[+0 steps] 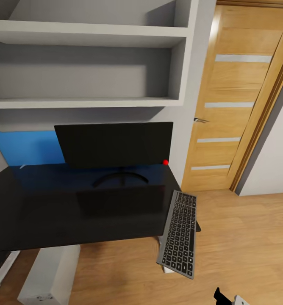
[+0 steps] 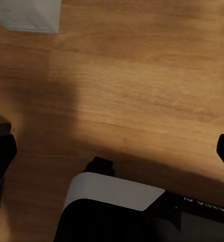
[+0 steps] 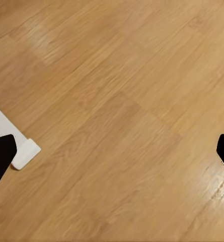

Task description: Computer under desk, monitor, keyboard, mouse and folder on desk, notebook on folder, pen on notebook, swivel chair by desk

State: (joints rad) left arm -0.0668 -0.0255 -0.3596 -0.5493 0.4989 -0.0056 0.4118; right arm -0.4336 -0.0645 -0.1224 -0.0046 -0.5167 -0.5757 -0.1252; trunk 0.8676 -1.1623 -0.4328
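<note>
At the desk's right front corner the keyboard hangs half off, so I'd grab its overhanging end and slide it in front of the monitor; both grippers, the left and the right, are spread wide and empty.

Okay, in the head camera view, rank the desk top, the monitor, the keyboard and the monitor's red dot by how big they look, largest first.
1. Desk, the black top, largest by far.
2. Monitor.
3. Keyboard, hanging over the desk's right edge; it sits nearer the camera, so its true size against the monitor is less sure.
4. Red dot, smallest.

Evenly, softly lit and sharp throughout. Mirror-like reflection of the wide black flat monitor on the glossy black desk top. Broad soft shadow across the light wood floor.
</note>
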